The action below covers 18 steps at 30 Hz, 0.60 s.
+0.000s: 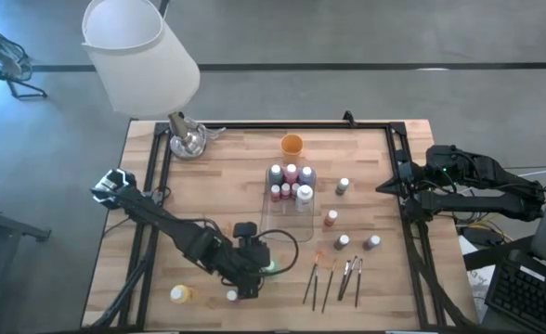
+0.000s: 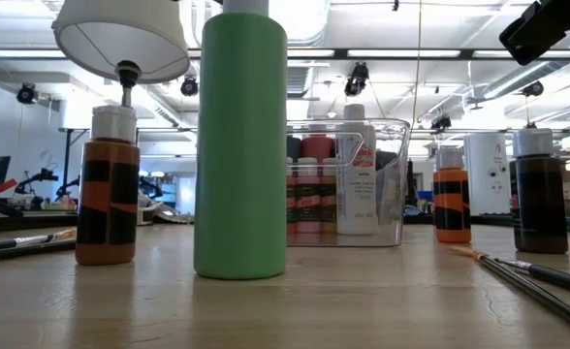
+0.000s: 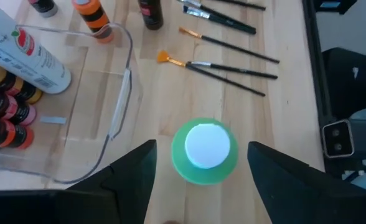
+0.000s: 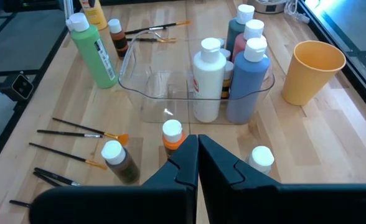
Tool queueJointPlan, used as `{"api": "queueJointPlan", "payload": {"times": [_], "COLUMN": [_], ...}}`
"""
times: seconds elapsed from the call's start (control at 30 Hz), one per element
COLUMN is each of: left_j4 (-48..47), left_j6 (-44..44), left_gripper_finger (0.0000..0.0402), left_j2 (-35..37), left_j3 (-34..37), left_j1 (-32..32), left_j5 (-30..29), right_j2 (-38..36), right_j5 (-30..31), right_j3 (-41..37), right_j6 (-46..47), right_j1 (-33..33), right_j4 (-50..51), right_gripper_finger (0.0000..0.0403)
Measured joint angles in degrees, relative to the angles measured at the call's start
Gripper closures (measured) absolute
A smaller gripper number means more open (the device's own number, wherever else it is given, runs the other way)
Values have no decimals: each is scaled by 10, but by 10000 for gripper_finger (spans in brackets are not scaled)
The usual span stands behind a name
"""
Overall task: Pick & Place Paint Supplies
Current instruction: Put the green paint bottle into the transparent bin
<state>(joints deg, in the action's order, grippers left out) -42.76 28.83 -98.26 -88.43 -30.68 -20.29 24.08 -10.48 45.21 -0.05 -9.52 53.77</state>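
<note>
A light wooden table (image 1: 217, 176) with a dark frame carried everything. Near its middle stood a clear plastic tray (image 1: 281, 210), with bottles grouped at its far end. Beyond the tray sat a small orange cup (image 1: 292, 144), and at the far left corner a lamp base (image 1: 187, 141). To the right of the tray four small paint bottles (image 1: 344, 186) stood apart from one another. Several thin paintbrushes (image 1: 333, 279) lay side by side toward the near right. At the near edge stood a green bottle (image 3: 204, 151), and left of it a yellow bottle (image 1: 181, 294) stood on the wood.
</note>
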Motion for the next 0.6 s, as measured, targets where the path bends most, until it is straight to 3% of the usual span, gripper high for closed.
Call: {"api": "queueJointPlan", "payload": {"times": [0.33,0.6], "left_j4": [34,94], "left_j6": [-3,-5], "left_gripper_finger": [144,145], "left_j2": [-4,-4], "left_j3": [13,66], "left_j1": [0,8], "left_j5": [16,29], "right_j2": [0,0], "right_j5": [0,0], "right_j3": [0,0], "right_j6": [0,0], "right_j1": [0,0], "right_j4": [0,0], "right_gripper_finger": [394,394]}}
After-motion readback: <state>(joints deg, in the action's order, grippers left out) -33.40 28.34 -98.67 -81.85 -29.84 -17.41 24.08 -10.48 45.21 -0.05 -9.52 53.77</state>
